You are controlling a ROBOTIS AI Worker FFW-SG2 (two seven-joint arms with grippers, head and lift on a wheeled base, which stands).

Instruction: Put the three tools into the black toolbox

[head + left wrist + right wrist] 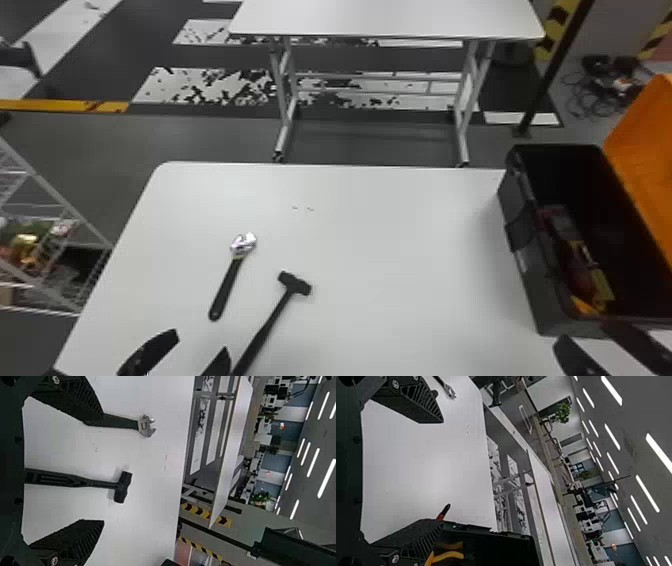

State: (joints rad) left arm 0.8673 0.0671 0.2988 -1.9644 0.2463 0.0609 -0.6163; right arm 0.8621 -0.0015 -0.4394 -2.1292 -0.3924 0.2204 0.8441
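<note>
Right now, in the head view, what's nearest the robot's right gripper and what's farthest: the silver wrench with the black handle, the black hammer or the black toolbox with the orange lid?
Nearest to the right gripper first:
1. Toolbox, close by on the right.
2. Hammer, to the left on the white table.
3. Wrench, farther left, past the hammer's head.

The left pincer [200, 340] and the right pincer [583, 331] both point forward, their black fingers spread apart
</note>
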